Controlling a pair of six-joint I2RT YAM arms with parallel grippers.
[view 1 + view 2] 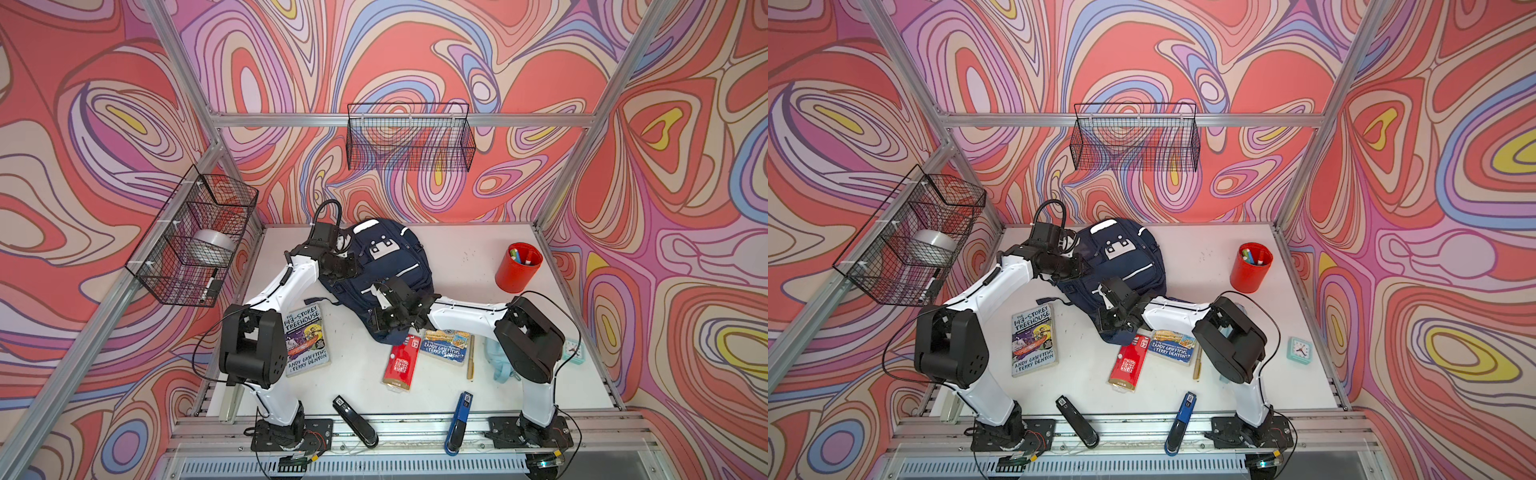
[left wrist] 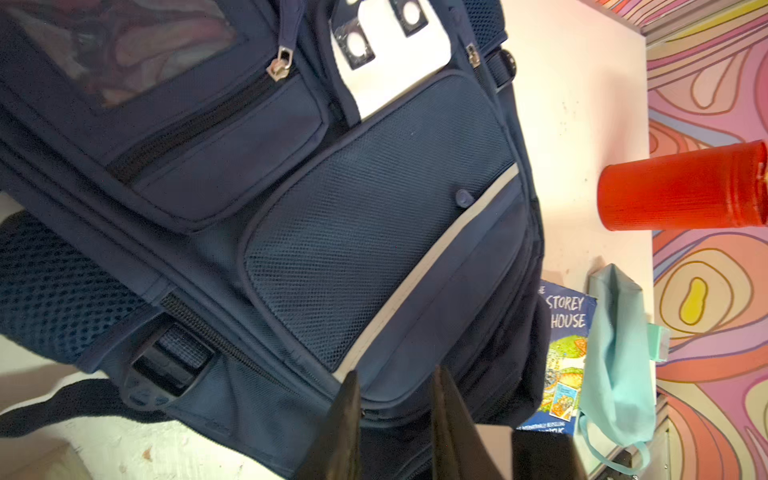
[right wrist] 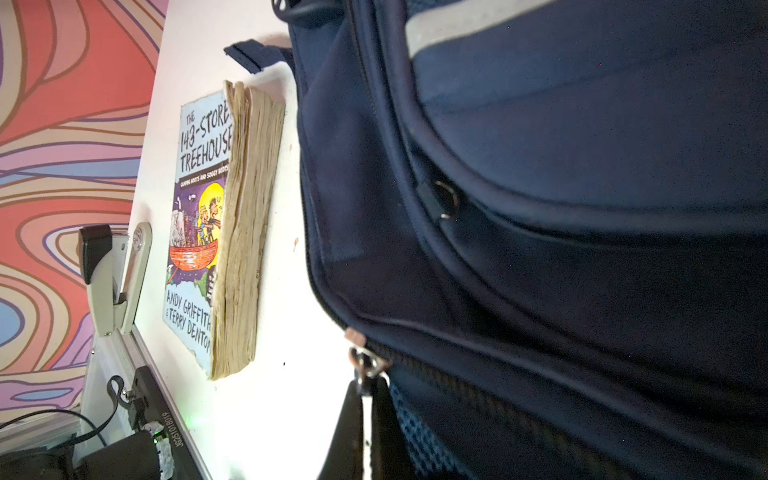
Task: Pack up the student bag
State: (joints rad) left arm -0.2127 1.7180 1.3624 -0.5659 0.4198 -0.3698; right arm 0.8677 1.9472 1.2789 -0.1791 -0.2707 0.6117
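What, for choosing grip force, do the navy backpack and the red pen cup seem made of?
The student bag: matte woven synthetic fabric, likely nylon or polyester; visible weave, mesh panels, metal-looking zipper pulls. The red cup: rigid, perhaps plastic or a textured wrap; fine ribbed surface with slight sheen, so uncertain.

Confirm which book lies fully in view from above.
The 143-Storey Treehouse book, left of the bag: whole cover shows. The other book, beside the red box, has its far edge hidden under the right arm.
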